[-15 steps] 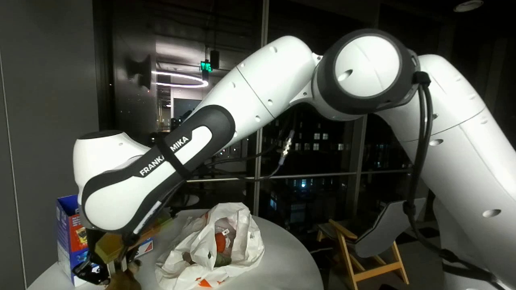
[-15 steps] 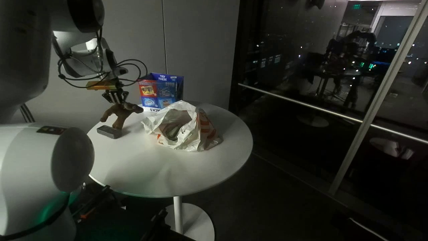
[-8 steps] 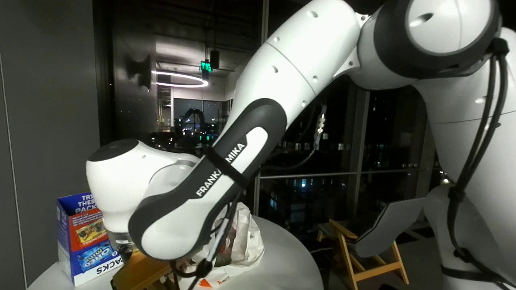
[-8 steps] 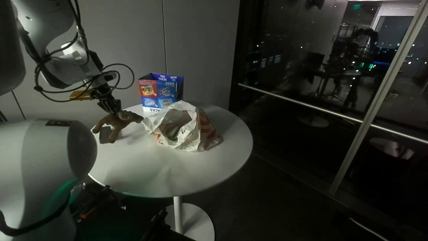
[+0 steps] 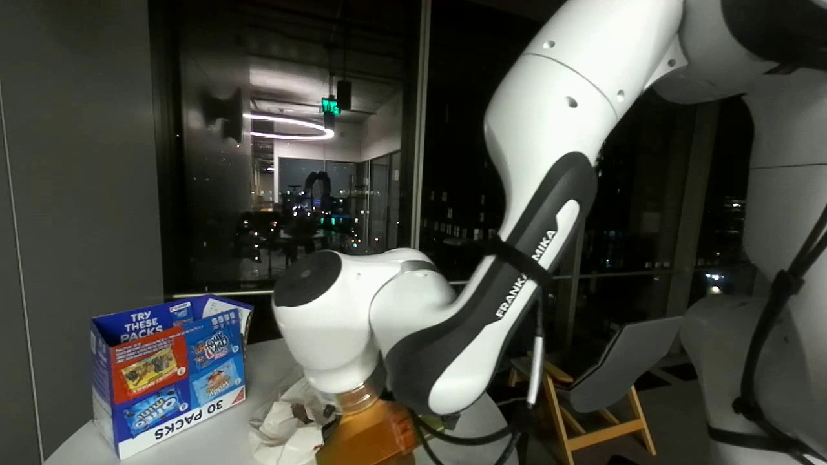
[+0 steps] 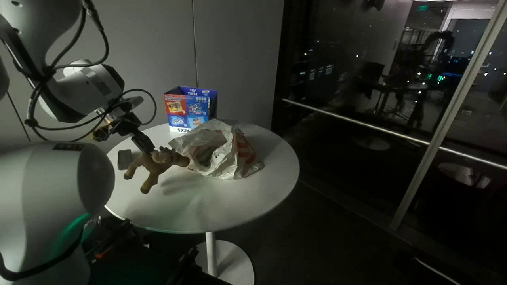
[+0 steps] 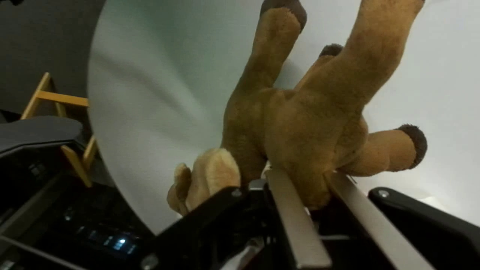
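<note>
Two fingers (image 7: 298,225), a narrow gap apart, pinched the toy (image 7: 309,129) by its body; soft plush presumably allowed so slim a grip. Held only there, it hung with legs free, apparently above the table (image 6: 206,206), its head near the bag (image 6: 229,158).

Location class: office-type interior, at night. Indicators: tall framed glazing (image 6: 340,91), crossed by a metal rail (image 6: 356,121), with lit building windows (image 6: 328,70) beyond; plain grey wall panels (image 6: 237,51); a round white tabletop (image 6: 198,202) on a pedestal (image 6: 211,253); a low grey chair (image 5: 623,368) with wooden frame. A green illuminated sign (image 5: 330,106) and ring-shaped lamp (image 5: 329,134) show in the glass. Exact room function: not determinable.
</note>
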Motion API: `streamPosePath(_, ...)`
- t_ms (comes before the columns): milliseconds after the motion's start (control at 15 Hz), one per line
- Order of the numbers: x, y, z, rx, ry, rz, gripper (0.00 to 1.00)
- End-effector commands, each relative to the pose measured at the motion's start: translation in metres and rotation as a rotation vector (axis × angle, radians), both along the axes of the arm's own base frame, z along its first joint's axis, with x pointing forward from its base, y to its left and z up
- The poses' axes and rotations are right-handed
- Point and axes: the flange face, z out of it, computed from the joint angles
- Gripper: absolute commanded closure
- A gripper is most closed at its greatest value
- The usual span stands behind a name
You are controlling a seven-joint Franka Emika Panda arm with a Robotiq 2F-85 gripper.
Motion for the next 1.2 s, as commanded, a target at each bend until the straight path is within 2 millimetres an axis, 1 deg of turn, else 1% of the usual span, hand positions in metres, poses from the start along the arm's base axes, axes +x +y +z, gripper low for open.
streamPosePath(0, 0.002, -0.068, 0.029, -0.106, -0.102, -0.08, 0.8)
streamPosePath(67, 0.011, -0.08, 0.035, -0.148, -0.103, -0.066, 0.81)
streamPosePath(133, 0.024, -0.088, 0.043, -0.173, -0.106, -0.043, 0.82)
streamPosePath(200, 0.038, -0.094, 0.049, -0.193, -0.104, -0.017, 0.82)
streamPosePath(333, 0.065, -0.102, 0.057, -0.197, -0.101, 0.067, 0.83)
streamPosePath(533, 0.099, -0.089, 0.064, -0.151, -0.122, 0.24, 0.83)
streamPosePath(667, 0.114, -0.074, 0.065, -0.103, -0.132, 0.343, 0.82)
streamPosePath(867, 0.134, -0.071, 0.057, -0.035, -0.123, 0.437, 0.82)
streamPosePath(1133, 0.157, -0.094, 0.041, 0.022, -0.112, 0.462, 0.82)
